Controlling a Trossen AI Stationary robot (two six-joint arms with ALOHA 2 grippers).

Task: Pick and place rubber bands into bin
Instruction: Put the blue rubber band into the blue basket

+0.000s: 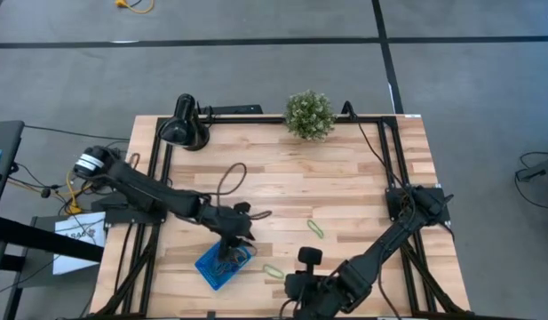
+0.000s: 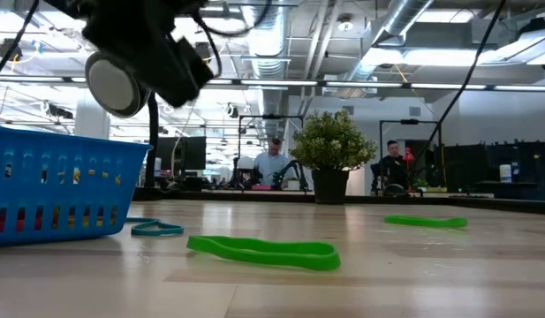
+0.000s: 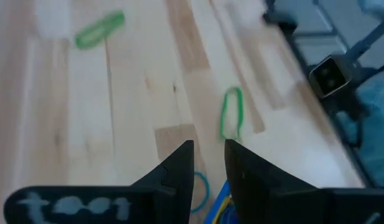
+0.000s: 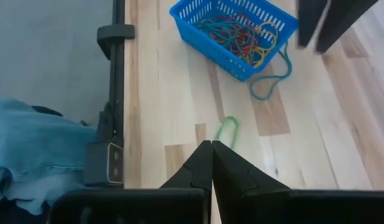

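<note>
The blue bin stands near the table's near edge, with a tangle of coloured rubber bands inside. A teal band lies on the table against the bin's wall. One green band lies flat between the bin and my right gripper. Another green band lies farther toward the middle. My left gripper hangs over the bin's far corner, slightly open and empty. My right gripper is shut, high by the near edge, pointing at the nearer green band.
A black round lamp and a small potted plant stand at the far edge. A black cable loop on my left arm hangs above the table. Black frame rails run along the table's edges, with blue cloth beyond. People sit in the room behind.
</note>
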